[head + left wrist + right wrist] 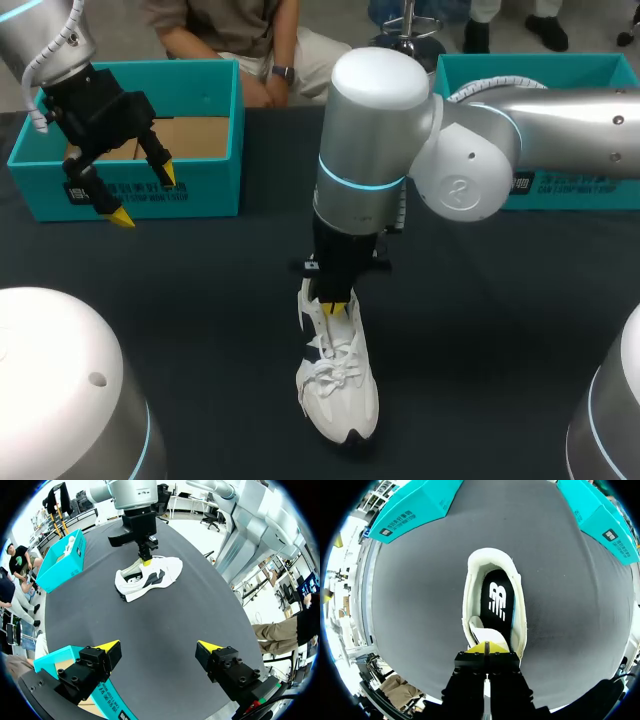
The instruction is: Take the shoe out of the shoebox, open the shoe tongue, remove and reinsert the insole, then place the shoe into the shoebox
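A white sneaker [340, 385] lies on the dark table, toe toward the near edge. My right gripper [337, 305] comes down onto its throat and is shut on the shoe tongue [481, 630], holding it back from the opening. Ahead of that gripper [487, 649] the black insole [498, 602] shows inside the shoe [492, 560]. My left gripper [145, 198] hangs open and empty over the front wall of the left teal shoebox [130, 190]. From the left wrist, its open gripper [159, 646] looks toward the sneaker [150, 577] and the right gripper [145, 560].
A second teal box [560, 70] stands at the back right, partly behind my right arm, with something white inside. The left box shows a brown cardboard floor [190, 135]. Dark bare tabletop [200, 300] surrounds the shoe.
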{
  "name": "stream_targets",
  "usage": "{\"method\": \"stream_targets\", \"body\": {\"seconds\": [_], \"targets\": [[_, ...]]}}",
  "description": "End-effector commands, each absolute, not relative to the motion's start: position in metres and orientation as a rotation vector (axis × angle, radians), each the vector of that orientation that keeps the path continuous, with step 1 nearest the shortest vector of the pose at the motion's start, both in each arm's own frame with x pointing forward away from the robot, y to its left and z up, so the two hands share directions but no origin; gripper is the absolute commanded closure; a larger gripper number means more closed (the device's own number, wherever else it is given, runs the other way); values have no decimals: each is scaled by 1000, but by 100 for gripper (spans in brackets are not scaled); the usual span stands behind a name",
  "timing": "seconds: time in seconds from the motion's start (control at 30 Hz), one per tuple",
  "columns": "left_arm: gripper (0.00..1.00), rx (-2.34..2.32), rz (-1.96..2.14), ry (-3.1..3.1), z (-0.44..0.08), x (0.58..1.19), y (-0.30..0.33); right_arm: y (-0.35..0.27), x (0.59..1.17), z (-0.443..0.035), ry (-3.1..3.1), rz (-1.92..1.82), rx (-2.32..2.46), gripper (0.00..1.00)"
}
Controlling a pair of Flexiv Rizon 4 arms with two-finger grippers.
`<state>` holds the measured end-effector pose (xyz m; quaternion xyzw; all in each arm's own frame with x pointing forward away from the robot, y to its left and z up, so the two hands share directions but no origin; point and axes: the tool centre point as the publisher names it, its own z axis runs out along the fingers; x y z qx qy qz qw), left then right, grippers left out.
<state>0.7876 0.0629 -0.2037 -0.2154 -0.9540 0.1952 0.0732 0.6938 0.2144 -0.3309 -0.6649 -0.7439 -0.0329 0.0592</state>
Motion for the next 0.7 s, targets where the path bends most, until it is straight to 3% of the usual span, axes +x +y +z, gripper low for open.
{"method": "stream_targets", "body": {"seconds": [0.03,0.37,0.4,0.43,0.7], "targets": [[0,-647,583,-2865,-204,788,63,214,696,-310,-2421,-159,-1923,100],[0,-647,583,-2865,-204,788,63,213,703,-290,-2853,-207,-1475,100],[0,-647,583,-2865,-204,788,63,211,705,-288,-2842,-170,-1488,86],[0,-647,583,-2865,-204,788,63,211,705,-288,-2842,-170,-1488,0],[0,-647,583,-2865,-204,788,63,211,705,-288,-2842,-170,-1488,0]]}}
